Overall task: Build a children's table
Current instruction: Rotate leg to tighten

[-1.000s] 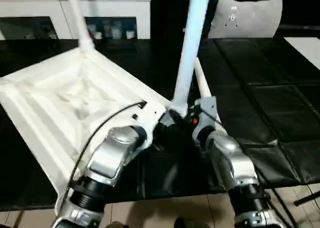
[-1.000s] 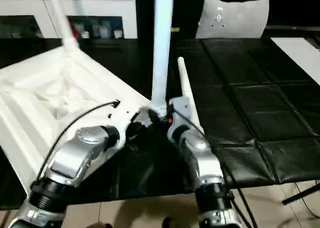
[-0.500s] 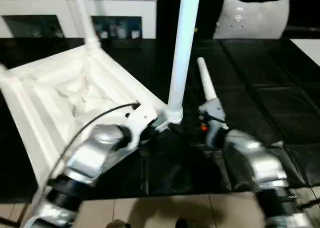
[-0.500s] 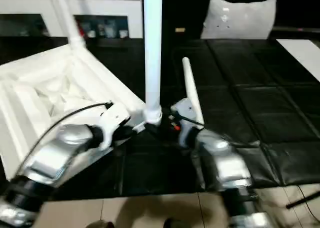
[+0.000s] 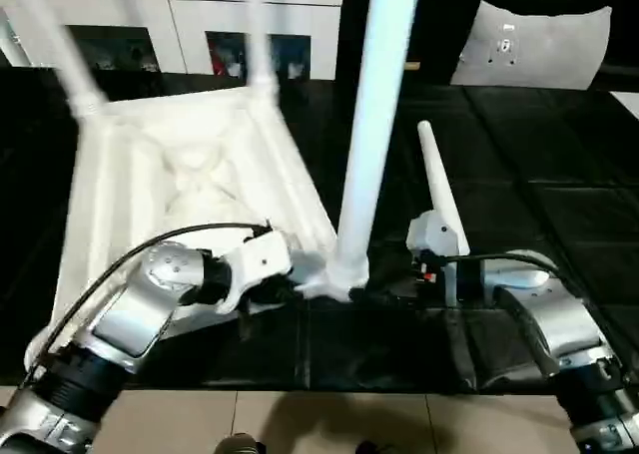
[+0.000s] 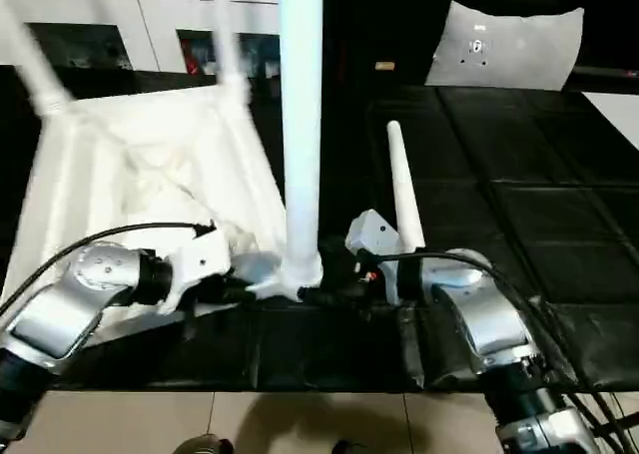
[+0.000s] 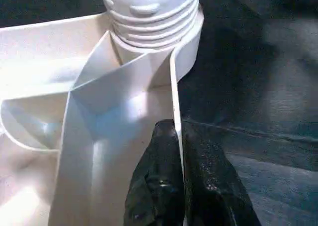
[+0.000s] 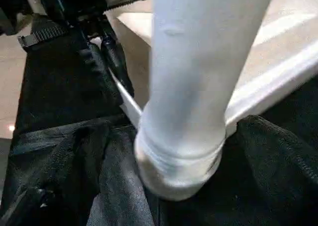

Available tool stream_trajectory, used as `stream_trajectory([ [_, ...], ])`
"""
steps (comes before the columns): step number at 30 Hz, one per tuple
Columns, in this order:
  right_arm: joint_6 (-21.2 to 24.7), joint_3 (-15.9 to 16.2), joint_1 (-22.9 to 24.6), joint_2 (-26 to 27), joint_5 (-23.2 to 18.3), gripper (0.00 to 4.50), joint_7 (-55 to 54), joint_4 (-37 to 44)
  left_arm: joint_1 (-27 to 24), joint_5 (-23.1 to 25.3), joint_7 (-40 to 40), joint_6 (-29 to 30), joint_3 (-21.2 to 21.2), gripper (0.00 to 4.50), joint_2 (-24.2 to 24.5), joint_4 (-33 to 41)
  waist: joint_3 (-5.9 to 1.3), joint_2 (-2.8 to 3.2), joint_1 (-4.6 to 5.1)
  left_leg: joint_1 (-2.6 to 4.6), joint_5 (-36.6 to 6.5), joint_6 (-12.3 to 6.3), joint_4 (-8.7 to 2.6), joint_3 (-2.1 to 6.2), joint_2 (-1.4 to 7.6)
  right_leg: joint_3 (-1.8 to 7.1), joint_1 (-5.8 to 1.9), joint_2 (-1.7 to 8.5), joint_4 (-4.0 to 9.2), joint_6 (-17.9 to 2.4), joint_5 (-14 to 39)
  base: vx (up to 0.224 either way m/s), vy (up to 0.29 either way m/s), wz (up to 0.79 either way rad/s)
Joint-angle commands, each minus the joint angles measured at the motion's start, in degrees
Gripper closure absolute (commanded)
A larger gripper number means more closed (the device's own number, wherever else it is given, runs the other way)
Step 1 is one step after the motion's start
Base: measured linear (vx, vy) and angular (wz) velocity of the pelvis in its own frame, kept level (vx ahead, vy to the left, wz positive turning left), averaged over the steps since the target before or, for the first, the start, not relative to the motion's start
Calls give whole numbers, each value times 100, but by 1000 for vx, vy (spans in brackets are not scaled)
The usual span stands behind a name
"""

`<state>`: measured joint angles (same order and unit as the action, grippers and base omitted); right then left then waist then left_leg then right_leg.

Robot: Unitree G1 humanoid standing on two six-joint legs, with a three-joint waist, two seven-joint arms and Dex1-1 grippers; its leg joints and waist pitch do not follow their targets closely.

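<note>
Inverted table top [image 5: 180, 175] occupies the frame's centre-left on the black worktop [image 5: 559, 225]. Left tool [image 7: 176, 181] is clenched on its rim beside the near corner socket [image 7: 154, 32]. Leg [image 5: 374, 125] stands there, threads exposed; keep it plumb while tightening. Right tool's [image 5: 394, 286] grip cannot be told. 1 spare leg [image 5: 436, 185] lies beside it.

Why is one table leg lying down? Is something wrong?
One white leg lies loose on the black mat, beside the right arm, not screwed in. Three other legs stand in the upside-down table top. The left gripper pinches its rim. Nothing looks broken.
</note>
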<state>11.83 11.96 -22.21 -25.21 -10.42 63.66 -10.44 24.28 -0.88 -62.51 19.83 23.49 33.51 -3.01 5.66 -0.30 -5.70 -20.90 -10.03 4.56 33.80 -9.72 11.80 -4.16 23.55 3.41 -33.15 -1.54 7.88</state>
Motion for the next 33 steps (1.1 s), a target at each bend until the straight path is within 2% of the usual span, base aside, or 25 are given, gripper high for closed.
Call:
stream_trajectory([
  [1,-46,129,-61,-48,-47,10,191,-57,46,110,-350,-230,385,450,36,44,-467,60,53,95,-1401,-156,-412,24,143,265,-290,404,332,-1084,1827,0,0,0],
  [2,-69,177,-76,-74,-77,25,291,-91,57,130,-414,-335,402,450,52,2,-467,64,51,97,-1403,-160,-411,22,141,264,-288,403,337,-1081,1848,0,0,0],
  [4,-120,205,-70,-70,-76,25,322,-131,48,131,-430,-363,392,450,40,-7,-465,55,50,95,-1404,-149,-408,17,139,268,-292,410,342,-1075,1906,0,0,0],
  [6,-130,226,-75,-65,-73,55,368,-168,48,129,-446,-390,392,450,40,-19,-468,52,49,85,-1380,-143,-408,20,142,267,-299,414,338,-1059,1927,0,0,0],
  [10,-216,274,-72,-57,-11,68,465,-240,49,126,-476,-439,406,450,33,-16,-468,40,56,89,-1417,-133,-408,21,140,265,-296,413,348,-1025,2051,0,0,0],
  [11,-223,272,-73,-54,-6,86,480,-249,49,128,-483,-450,407,450,34,-21,-469,38,59,88,-1412,-137,-407,20,139,266,-298,410,349,-1022,2057,0,0,0],
  [21,-302,337,-84,-69,12,157,559,-323,40,159,-498,-521,365,450,62,-103,-492,27,65,90,-1324,-148,-399,19,142,266,-307,406,324,-1068,1919,0,0,0],
  [22,-301,337,-83,-67,12,175,559,-323,40,158,-498,-520,365,450,62,-102,-492,29,67,88,-1319,-151,-399,18,141,264,-307,402,323,-1073,1899,0,0,0],
  [27,-154,379,46,21,-48,184,530,-221,-35,70,-380,-316,254,450,4,-34,-494,20,62,92,-1305,-160,-395,13,137,266,-305,406,328,-1060,1954,0,0,0],
  [29,43,376,130,118,-105,186,391,-154,-65,-76,-256,-20,129,450,-110,81,-493,22,70,89,-1297,-157,-397,10,136,267,-306,400,324,-1073,1943,0,0,0],
  [31,322,355,260,318,-143,186,55,-30,-98,-172,-14,341,-8,450,-255,237,-458,32,87,93,-1471,-127,-420,17,139,262,-289,402,353,-1030,2186,0,0,0],
  [33,567,321,370,636,-47,186,-550,20,-129,-221,367,708,-162,450,-493,384,-411,19,133,130,-1866,-44,-438,38,109,222,-269,399,447,-789,2941,0,0,0],
])
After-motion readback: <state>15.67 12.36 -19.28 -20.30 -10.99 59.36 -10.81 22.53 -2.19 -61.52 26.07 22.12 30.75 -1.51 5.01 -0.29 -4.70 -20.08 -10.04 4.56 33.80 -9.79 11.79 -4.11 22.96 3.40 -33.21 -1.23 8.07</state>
